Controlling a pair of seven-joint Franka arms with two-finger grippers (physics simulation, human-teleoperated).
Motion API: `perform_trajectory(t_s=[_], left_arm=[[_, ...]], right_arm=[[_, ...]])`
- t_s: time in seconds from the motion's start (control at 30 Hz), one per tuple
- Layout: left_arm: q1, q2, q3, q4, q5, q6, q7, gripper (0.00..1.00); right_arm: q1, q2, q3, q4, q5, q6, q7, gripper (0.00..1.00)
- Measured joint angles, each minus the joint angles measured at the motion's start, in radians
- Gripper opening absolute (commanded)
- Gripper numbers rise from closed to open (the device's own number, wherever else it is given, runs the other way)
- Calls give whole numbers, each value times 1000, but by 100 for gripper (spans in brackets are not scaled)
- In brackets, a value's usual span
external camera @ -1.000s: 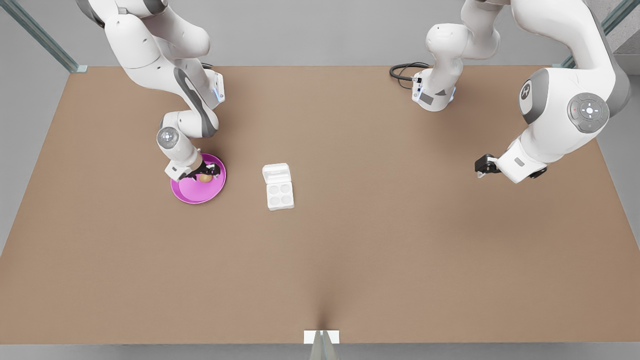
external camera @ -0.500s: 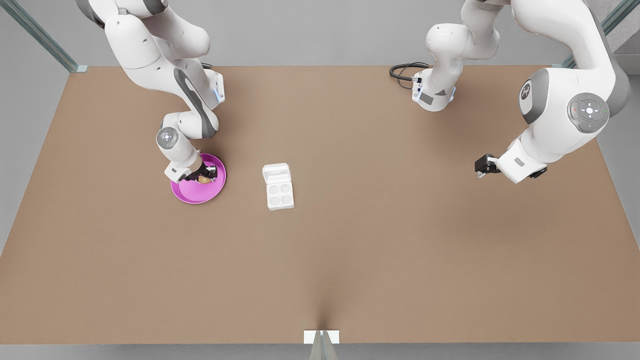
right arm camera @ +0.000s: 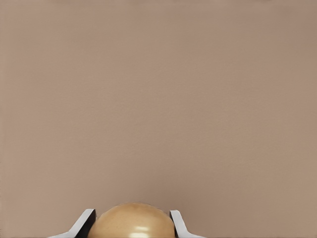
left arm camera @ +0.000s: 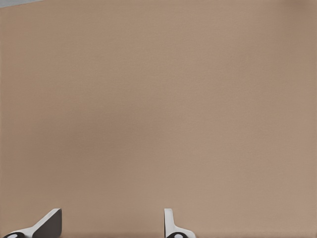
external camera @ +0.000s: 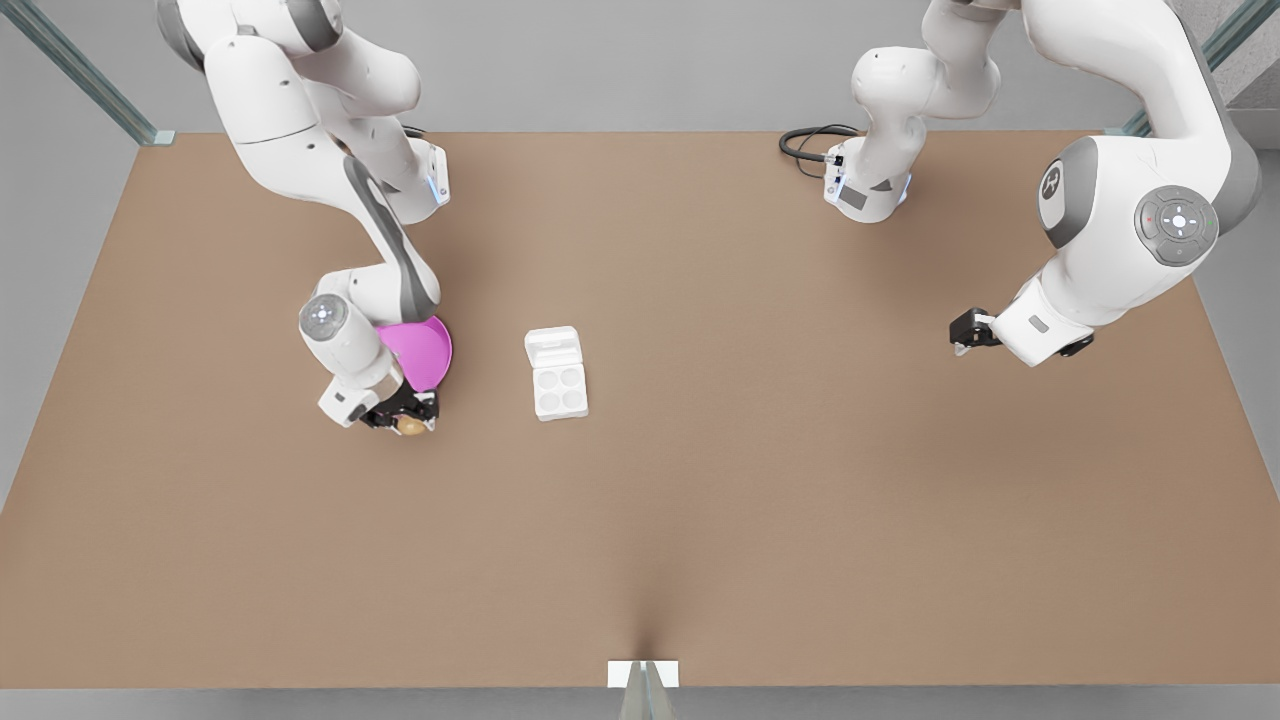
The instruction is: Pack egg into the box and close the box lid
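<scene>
In the front view, our right gripper sits left of centre, just below the pink plate, closed on the egg; the box lies open on the table to its right, lid folded back, all four cups bare. Our left gripper waits at the right edge. In the left wrist view, that gripper's fingers stand apart, holding nothing. In the right wrist view, the egg fills the gap between the fingers at the lower edge. We judge it light, smooth, brittle and prone to slip, so grip gently across its widest part.
</scene>
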Motion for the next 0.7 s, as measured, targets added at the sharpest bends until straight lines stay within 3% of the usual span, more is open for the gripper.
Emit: perform_trajectory(t_s=[0.13,0.7], left_arm=[[0,0,0,0,0,-1,0,100],[0,6,0,-2,0,0,0,100]], right_arm=[[62,73,0,164,3,-67,3,54],[344,79,40,220,267,-173,66,53]])
